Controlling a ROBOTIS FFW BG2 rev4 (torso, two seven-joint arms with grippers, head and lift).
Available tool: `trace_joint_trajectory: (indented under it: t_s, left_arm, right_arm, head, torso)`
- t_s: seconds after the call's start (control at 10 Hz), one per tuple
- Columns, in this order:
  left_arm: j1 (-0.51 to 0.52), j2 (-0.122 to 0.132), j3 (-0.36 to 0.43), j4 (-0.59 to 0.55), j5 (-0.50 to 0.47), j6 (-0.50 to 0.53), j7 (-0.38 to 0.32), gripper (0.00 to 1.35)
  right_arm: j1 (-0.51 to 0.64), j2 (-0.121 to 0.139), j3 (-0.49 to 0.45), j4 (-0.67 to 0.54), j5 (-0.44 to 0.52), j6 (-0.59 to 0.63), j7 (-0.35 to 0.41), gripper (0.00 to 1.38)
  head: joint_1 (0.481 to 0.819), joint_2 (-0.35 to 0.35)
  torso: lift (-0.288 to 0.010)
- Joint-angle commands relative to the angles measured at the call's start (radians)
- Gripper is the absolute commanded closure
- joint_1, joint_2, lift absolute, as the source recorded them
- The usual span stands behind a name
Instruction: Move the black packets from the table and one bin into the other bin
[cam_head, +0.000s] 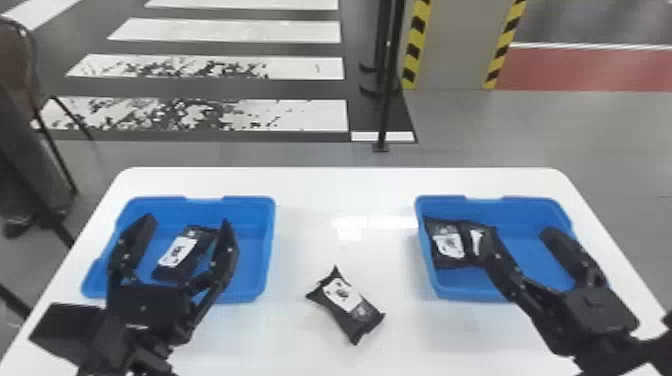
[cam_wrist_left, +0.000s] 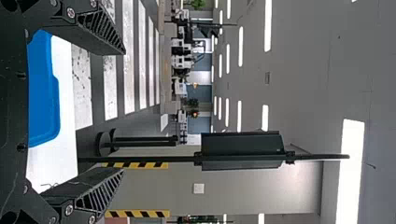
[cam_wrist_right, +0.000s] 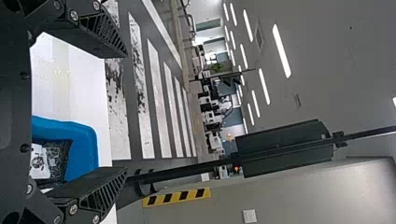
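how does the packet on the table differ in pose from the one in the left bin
The table packet lies on the open table; the bin packet is inside the left bin. In the head view, the table packet slants from upper left to lower right, the bin packet from upper right to lower left. Both are black with white labels.
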Motion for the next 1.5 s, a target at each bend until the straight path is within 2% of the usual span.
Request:
trace_joint_trajectory:
  t_s: [0.0,0.5,0.6,0.7,0.8,0.9,1.0,1.2,1.4]
  left_arm:
    - [0.000,0.000,-0.001,0.000,0.002,0.001,-0.001,0.15]
    - [0.000,0.000,0.001,0.000,0.008,-0.001,0.000,0.15]
    - [0.000,0.000,0.001,0.000,0.008,-0.001,0.000,0.15]
    - [0.000,0.000,0.001,0.000,0.010,-0.001,0.000,0.15]
    - [-0.002,0.000,-0.001,0.000,0.010,0.001,0.000,0.15]
    - [-0.005,0.000,-0.001,0.002,0.010,0.004,0.000,0.15]
    - [-0.007,0.000,-0.001,0.002,0.016,0.004,-0.001,0.15]
    - [-0.007,-0.002,-0.001,0.007,0.020,0.004,0.000,0.15]
    - [-0.010,-0.002,-0.003,0.007,0.020,0.006,-0.001,0.15]
  right_arm:
    - [-0.002,0.000,0.000,0.002,0.000,-0.003,0.002,0.17]
    - [-0.002,0.000,0.002,0.002,0.000,-0.005,0.002,0.16]
    - [-0.011,-0.008,0.014,0.006,0.000,-0.003,0.003,0.16]
    - [-0.051,-0.018,0.032,0.041,-0.002,0.010,0.037,0.16]
    - [-0.127,-0.020,0.034,0.127,0.000,0.041,0.130,0.16]
    - [-0.186,-0.026,0.054,0.176,0.002,0.068,0.181,0.16]
    - [-0.220,-0.032,0.060,0.186,0.034,0.137,0.219,0.16]
    - [-0.284,-0.044,0.094,0.235,0.056,0.169,0.276,0.16]
    - [-0.357,-0.069,0.161,0.276,0.083,0.216,0.324,0.16]
  head:
    - [0.695,-0.018]
    - [0.695,-0.018]
    - [0.695,-0.018]
    - [0.695,-0.016]
    - [0.695,-0.005]
    - [0.695,0.019]
    - [0.695,0.035]
    - [0.695,0.061]
    - [0.695,0.083]
  torso:
    - [-0.110]
    - [-0.110]
    - [-0.110]
    - [-0.110]
    - [-0.110]
    - [-0.110]
    - [-0.110]
    - [-0.110]
    - [-0.110]
